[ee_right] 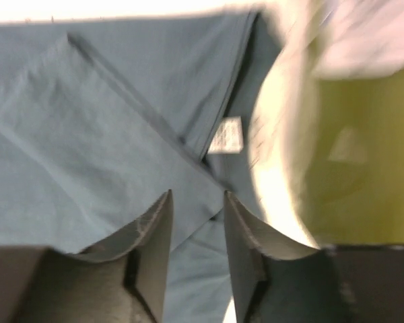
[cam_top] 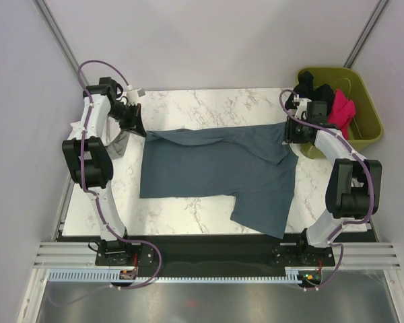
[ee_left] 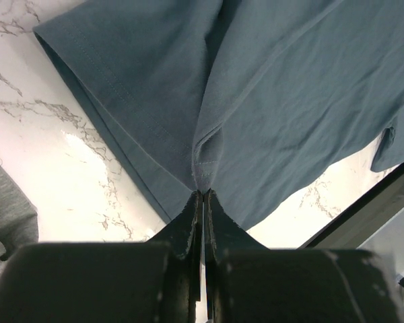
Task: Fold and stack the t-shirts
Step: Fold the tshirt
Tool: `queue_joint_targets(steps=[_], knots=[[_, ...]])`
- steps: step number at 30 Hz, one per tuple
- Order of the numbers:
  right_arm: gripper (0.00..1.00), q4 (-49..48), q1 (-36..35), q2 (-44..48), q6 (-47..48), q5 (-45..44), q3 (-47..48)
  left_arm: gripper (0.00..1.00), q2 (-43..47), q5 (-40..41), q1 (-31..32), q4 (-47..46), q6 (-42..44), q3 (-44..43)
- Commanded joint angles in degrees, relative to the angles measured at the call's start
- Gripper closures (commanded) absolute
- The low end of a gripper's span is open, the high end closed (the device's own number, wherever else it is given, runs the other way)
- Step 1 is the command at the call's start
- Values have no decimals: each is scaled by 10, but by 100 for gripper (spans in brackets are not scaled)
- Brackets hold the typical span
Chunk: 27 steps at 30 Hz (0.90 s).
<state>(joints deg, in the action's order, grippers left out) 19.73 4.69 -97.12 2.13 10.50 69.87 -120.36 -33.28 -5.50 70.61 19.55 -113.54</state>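
Jaws clamped on the shirt at your left, jaws apart at your right.

Your left gripper pinches a small raised fold at the hem of the blue-grey shirt, at its far-left corner. Your right gripper has its fingers spread with nothing between them. It sits over the shirt's far-right corner, close to the white label and just beside the olive-green bin; you cannot tell whether it touches the cloth. The shirt lies across the middle of the marble table, mostly flat with a few creases, and one part reaches toward the near edge on your right. A pink shirt and a black one sit in the bin.
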Motion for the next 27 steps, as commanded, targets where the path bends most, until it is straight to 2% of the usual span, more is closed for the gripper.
queue_joint_targets(steps=[1,8,21,27], knots=[[54,11,2,7,-14,10,-42,98,28,-26,0,-8,-21,-21],[52,-1,-1,-4,-13,8,-89,98,17,-29,0,-9,-23,-23],[53,-8,-4,-109,2,-29,8,98,5,-16,0,-8,-21,-25],[54,-3,-7,-119,7,-38,21,98,-1,-11,0,-8,-19,-28]])
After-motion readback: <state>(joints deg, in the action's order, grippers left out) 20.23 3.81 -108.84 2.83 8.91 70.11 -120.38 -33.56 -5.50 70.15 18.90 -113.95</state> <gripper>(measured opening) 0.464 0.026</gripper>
